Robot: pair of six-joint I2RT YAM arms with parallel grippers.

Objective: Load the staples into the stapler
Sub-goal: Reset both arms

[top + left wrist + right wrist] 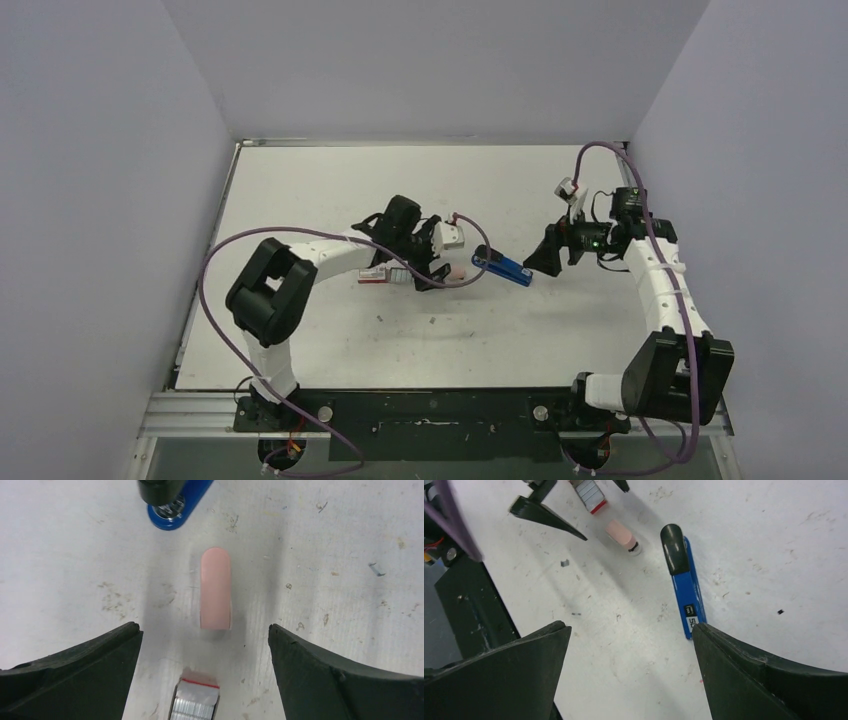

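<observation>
The blue stapler point(503, 267) with its black top end lies flat in the middle of the table; its length shows in the right wrist view point(684, 580). The small red-and-white box point(374, 276) lies open with silvery staples point(196, 702) inside. My left gripper point(202, 627) hangs open above the table, holding nothing, with the box's open end near its wrist and a pink block point(216, 589) just ahead. The stapler's end point(172, 505) lies beyond the block. My right gripper point(630, 626) is open and empty, its right finger over the stapler's near tip.
The pink block point(620, 534) lies between the box point(589, 492) and the stapler's black end. Loose staple bits point(377, 569) dot the scuffed white table. Grey walls close in the left, back and right; the black base rail point(430, 415) runs along the near edge.
</observation>
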